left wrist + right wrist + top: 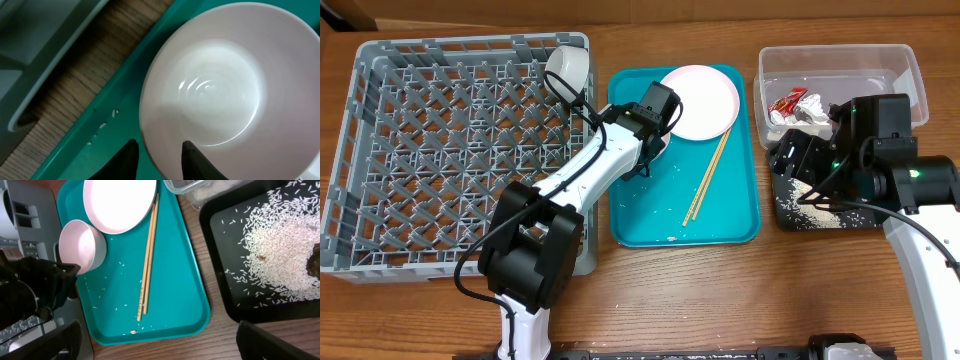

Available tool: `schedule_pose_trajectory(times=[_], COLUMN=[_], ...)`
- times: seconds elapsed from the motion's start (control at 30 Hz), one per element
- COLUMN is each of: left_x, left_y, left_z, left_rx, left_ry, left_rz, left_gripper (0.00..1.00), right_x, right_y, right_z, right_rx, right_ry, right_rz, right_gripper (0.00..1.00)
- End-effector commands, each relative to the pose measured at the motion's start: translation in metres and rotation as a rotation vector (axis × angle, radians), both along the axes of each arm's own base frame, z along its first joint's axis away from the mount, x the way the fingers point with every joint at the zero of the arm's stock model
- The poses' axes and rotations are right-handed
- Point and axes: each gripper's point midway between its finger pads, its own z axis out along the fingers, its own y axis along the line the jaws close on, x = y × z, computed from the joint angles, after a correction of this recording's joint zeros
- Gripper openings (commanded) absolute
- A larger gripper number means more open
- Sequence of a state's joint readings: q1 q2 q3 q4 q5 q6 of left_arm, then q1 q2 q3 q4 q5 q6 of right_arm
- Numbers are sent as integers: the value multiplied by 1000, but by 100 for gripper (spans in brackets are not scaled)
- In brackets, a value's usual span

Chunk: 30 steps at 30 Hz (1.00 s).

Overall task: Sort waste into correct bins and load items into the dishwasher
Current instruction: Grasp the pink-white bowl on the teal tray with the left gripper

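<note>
The left claw (159,157) is straddling the rim of the white bowl (220,90) on the teal tray (75,160), partly open (a firm pinch I cannot tell). The right claw (159,326) is hanging wide open, empty, near the black tray (216,275).

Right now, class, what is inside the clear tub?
A red wrapper and a crumpled white napkin lie at the left end of the tub. The right arm covers its near right part, so anything there cannot be seen.

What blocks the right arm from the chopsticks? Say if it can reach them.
Probably yes: the chopsticks lie uncovered on the teal tray, and the left arm is busy at the bowl.
</note>
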<state>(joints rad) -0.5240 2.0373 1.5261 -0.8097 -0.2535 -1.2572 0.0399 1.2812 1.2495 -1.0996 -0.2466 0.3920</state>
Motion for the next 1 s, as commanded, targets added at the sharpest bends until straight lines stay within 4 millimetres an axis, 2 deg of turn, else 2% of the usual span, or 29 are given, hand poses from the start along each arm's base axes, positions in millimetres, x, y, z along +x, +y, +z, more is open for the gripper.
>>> schedule_pose_trajectory(times=[0.0,0.17,0.27,0.4,0.57,0.67,0.77,0.97], left_x=[-6,-9,-10,-9,-3,5,16,41], left_y=[-1,-8,-9,-8,-11,-11,-1,36], left_z=[-11,-28,-33,-33,-22,0,36,134], left_rx=[8,-17,-33,-33,-21,9,109,545], left_ry=[25,69,84,84,64,33,-25,-136], left_rz=[-2,-12,-11,-10,-87,-161,-240,-599], left_gripper=[33,28,22,4,4,4,4,4], right_x=[4,4,4,4,4,4,4,4], right_y=[-2,-2,-2,-2,-2,-2,-2,-2], right_z=[6,6,6,6,6,6,6,6], right_rx=[-10,-10,-9,-10,-10,-10,-10,-10], right_ry=[-22,-22,-22,-22,-22,-22,-22,-22], right_rz=[-5,-5,-5,-5,-5,-5,-5,-5], right_gripper=[100,100,100,100,100,100,100,100])
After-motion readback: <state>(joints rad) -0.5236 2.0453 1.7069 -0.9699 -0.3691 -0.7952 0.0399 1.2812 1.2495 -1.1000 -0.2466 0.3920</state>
